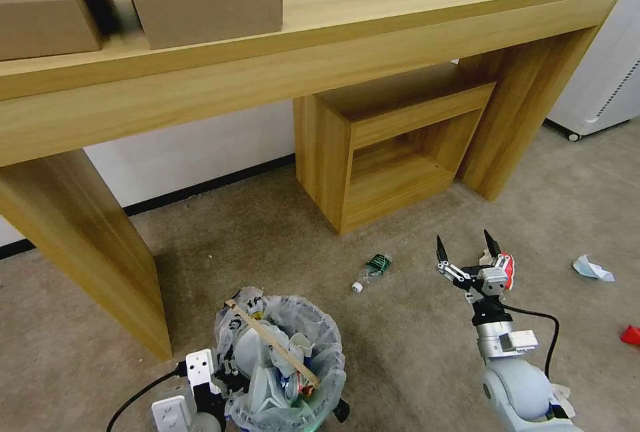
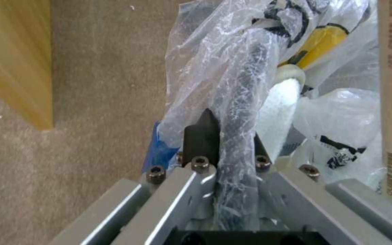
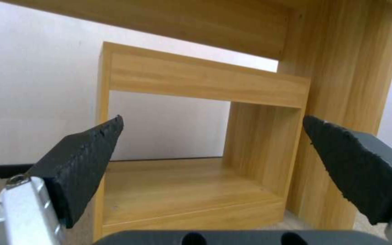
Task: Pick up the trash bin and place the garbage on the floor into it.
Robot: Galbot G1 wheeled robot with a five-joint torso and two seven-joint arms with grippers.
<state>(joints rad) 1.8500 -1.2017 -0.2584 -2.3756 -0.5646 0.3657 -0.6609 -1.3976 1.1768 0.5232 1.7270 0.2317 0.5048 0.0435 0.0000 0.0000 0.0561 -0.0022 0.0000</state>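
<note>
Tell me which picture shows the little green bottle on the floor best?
The head view. There the green bottle lies whole on the carpet, in front of the wooden cabinet, between the trash bin and the open right hand. The wrist views point at the bin's bag and the cabinet instead.

Red packet (image 1: 631, 335) cut by edge
</note>
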